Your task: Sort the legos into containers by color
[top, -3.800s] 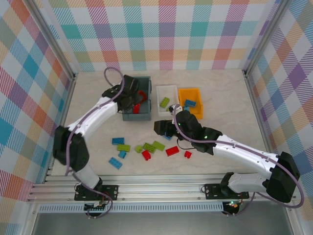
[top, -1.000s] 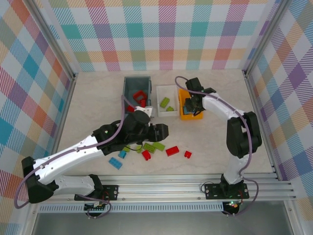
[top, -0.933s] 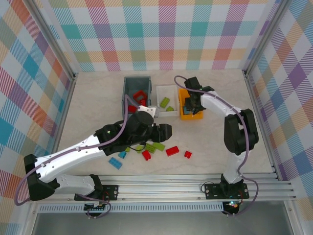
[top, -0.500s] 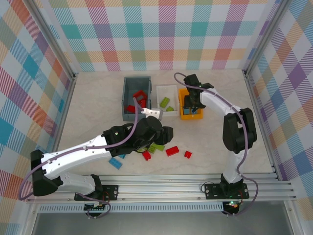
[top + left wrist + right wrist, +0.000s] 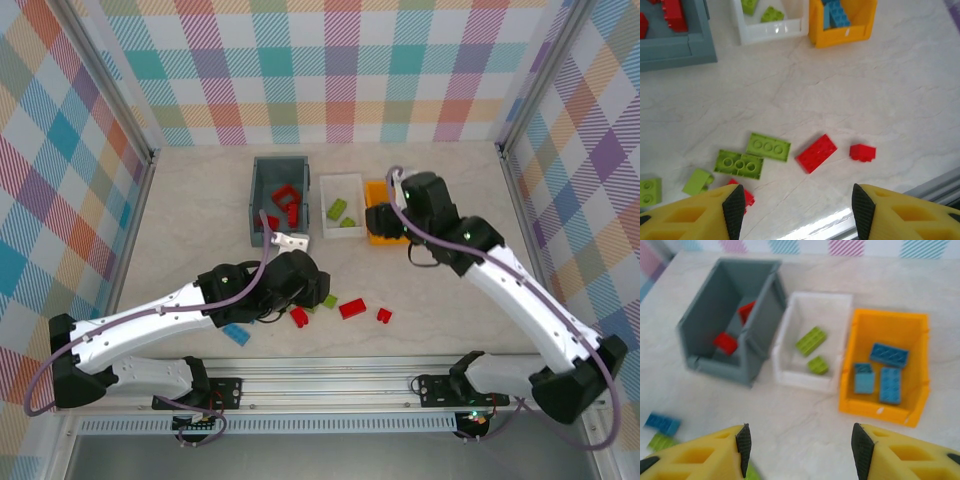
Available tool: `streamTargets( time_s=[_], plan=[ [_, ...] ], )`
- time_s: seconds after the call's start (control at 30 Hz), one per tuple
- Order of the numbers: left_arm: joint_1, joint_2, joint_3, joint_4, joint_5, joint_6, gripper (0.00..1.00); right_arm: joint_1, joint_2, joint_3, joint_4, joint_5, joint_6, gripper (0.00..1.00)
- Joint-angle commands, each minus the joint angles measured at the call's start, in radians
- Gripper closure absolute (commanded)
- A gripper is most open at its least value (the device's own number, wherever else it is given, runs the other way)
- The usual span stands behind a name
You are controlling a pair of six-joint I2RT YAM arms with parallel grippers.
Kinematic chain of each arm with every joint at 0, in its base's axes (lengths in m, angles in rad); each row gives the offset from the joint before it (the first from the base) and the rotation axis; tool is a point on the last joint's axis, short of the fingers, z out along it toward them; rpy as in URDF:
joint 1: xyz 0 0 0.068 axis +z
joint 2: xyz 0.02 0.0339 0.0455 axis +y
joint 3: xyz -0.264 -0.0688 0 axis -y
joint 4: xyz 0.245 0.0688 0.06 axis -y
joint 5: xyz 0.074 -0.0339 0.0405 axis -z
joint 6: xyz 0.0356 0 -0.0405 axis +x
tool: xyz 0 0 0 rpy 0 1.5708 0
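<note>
Three containers stand in a row at the far middle of the table (image 5: pixel 200 190): the grey-blue bin (image 5: pixel 705 315) on the left, the white bin (image 5: pixel 805 377) just beside it, and the orange-yellow bin (image 5: pixel 875 410) on the right. Red bricks (image 5: pixel 726 342) lie in the grey-blue bin, two lime green bricks (image 5: pixel 810 340) in the white bin, and three blue bricks (image 5: pixel 889 355) in the orange-yellow bin. Other legos lie loose on the table nearer the arms: a long red brick (image 5: pixel 816 153) with a small red brick (image 5: pixel 862 152) near it, two flat green plates (image 5: pixel 768 146) just beside each other, a small green piece (image 5: pixel 698 181), and a blue plate (image 5: pixel 236 334) at the near edge of the scatter. The left gripper (image 5: pixel 797 212) hangs over this loose group with its yellow fingers (image 5: pixel 735 210) spread apart and nothing between them. The right gripper (image 5: pixel 800 450) is above the bare table in front of the three bins, looking into them, its fingers likewise parted and empty.
</note>
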Motion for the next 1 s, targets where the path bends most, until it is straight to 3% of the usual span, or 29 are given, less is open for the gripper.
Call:
streamTargets(
  time_s=[0.0,0.13,0.27,0.37,0.5,0.67,0.77,0.87,0.97],
  plan=[
    [-0.008,0.023,-0.031,-0.068,0.029,0.047,0.40,0.063,-0.105,-0.106,-0.046,-0.099,0.080,0.41],
    [-0.008,0.060,-0.061,-0.099,0.057,0.048,0.38,0.155,-0.240,-0.220,-0.120,-0.115,0.210,0.41],
    [-0.008,0.088,-0.104,-0.150,0.021,-0.101,0.37,0.260,-0.320,-0.288,-0.175,-0.090,0.287,0.40],
    [0.001,0.062,-0.159,-0.201,-0.019,-0.233,0.37,0.337,-0.323,-0.311,-0.181,-0.060,0.300,0.39],
    [0.053,0.018,-0.230,-0.225,0.019,-0.324,0.37,0.427,-0.255,-0.294,-0.161,-0.022,0.288,0.39],
    [0.226,-0.075,-0.302,-0.261,0.074,-0.305,0.37,0.538,-0.144,-0.254,-0.047,-0.024,0.228,0.38],
    [0.370,-0.124,-0.348,-0.260,0.117,-0.295,0.25,0.595,-0.074,-0.229,0.016,-0.032,0.204,0.37],
    [0.519,-0.154,-0.401,-0.191,0.204,-0.311,0.22,0.642,-0.012,-0.202,0.049,-0.018,0.206,0.37],
    [0.599,-0.135,-0.419,-0.105,0.242,-0.350,0.22,0.673,0.039,-0.179,0.070,-0.008,0.209,0.37]
  ],
)
